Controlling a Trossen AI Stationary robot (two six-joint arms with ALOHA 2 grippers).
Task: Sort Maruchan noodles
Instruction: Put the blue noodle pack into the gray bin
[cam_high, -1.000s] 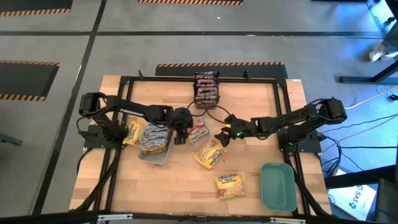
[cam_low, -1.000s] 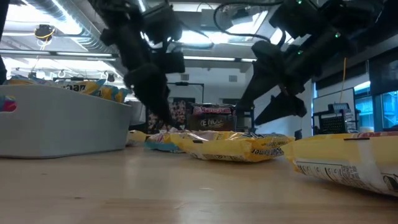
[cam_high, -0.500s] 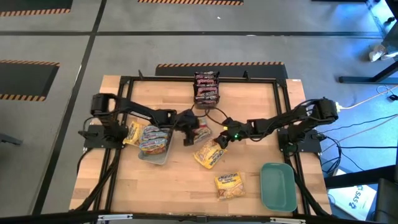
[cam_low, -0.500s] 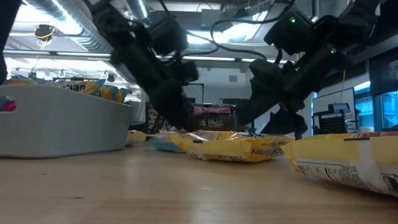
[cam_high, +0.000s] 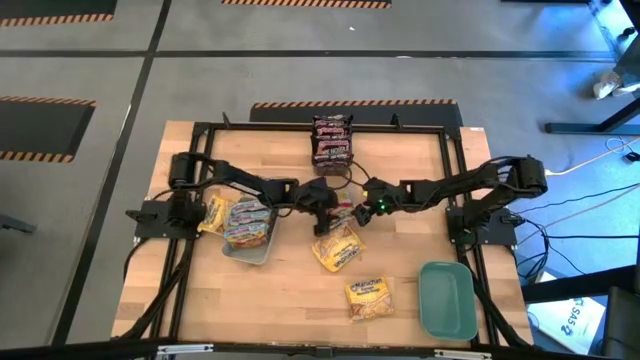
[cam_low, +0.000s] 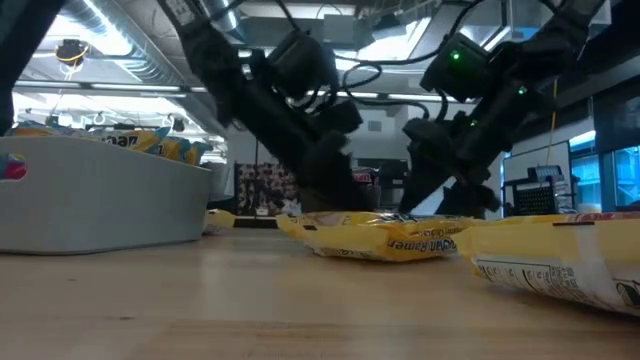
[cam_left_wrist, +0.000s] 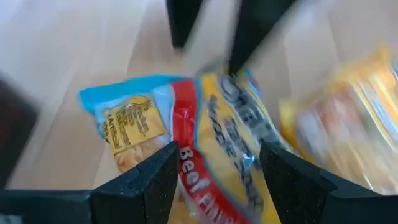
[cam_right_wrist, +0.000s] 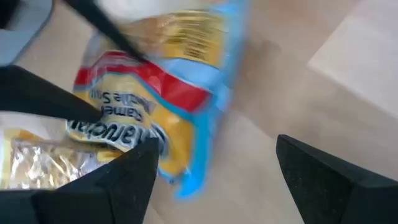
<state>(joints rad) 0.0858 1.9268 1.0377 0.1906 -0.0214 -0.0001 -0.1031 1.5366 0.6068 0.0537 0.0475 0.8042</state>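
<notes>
Both grippers converge on one beef-flavour Maruchan packet (cam_left_wrist: 205, 143), its blue border and red band filling both wrist views, at the middle of the wooden table (cam_high: 280, 310). The left gripper (cam_high: 322, 203) has its fingers parted astride the packet, apparently to pinch it, with nothing lifted. The right gripper (cam_high: 366, 207) faces it from the other side, fingers spread wide and empty, seemingly ready to steady or take the packet. Just on the near side of this packet lies a yellow packet (cam_high: 338, 247), and farther the same way a second yellow packet (cam_high: 369, 296). A stack of dark brown packets (cam_high: 332, 140) stands at the table's far edge, beyond the contested packet. Left of it, the pale grey tray (cam_high: 248, 251) already holds several packets; the teal tray (cam_high: 447, 300), well off to the near right, lies empty, presumably awaiting another flavour.
</notes>
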